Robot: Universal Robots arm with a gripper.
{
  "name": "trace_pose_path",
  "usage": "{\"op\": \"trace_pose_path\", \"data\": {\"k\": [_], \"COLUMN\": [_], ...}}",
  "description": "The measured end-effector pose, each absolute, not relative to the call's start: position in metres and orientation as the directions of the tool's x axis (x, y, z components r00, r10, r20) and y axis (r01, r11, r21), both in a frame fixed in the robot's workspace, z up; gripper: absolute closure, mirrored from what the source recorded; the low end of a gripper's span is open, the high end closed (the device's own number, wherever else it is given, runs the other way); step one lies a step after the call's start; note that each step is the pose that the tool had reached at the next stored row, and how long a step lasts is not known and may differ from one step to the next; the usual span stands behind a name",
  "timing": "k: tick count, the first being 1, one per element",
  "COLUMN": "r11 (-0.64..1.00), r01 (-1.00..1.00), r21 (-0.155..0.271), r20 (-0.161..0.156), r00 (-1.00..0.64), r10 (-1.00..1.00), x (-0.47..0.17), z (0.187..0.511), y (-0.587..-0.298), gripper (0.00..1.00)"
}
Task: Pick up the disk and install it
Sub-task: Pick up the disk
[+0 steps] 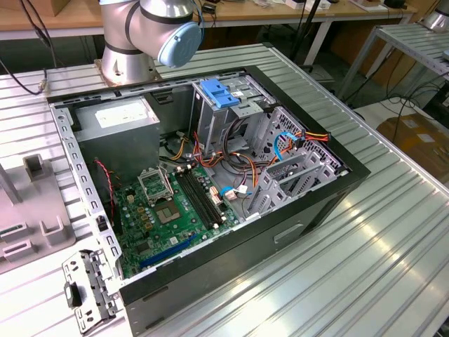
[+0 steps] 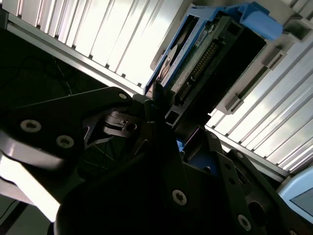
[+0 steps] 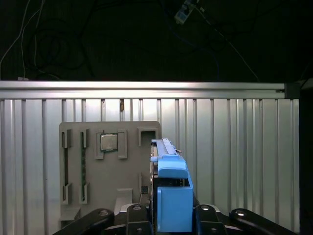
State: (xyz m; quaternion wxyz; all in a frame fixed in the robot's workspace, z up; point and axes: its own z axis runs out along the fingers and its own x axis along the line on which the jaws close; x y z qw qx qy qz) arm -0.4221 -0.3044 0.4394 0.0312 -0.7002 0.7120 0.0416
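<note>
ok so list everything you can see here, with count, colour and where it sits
disk: one, blue carrier, held in the claw above the table
fixture plate: one, grey, on the table, holding a CPU chip
computer case: one, black, open, on the table
motherboard: one, green, inside the case
power supply: one, grey, inside the case
drive cage: one, grey, blue piece on top, inside the case
table: one, silver, ribbed
robot arm: one, silver with light-blue cap, beside the case
claw: one, black, shut on the disk
</note>
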Motion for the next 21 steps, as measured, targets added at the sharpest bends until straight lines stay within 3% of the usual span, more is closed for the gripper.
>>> {"op": "trace_pose_path", "data": {"k": [21], "r11": [0.016], "r01": [-1.000], "r21": [0.016], "r20": [-0.112], "r00": [-0.017], "r10": [-0.994], "x": [-0.4221], "z": [0.4449], "y": [-0.3044], "gripper": [0.63]}}
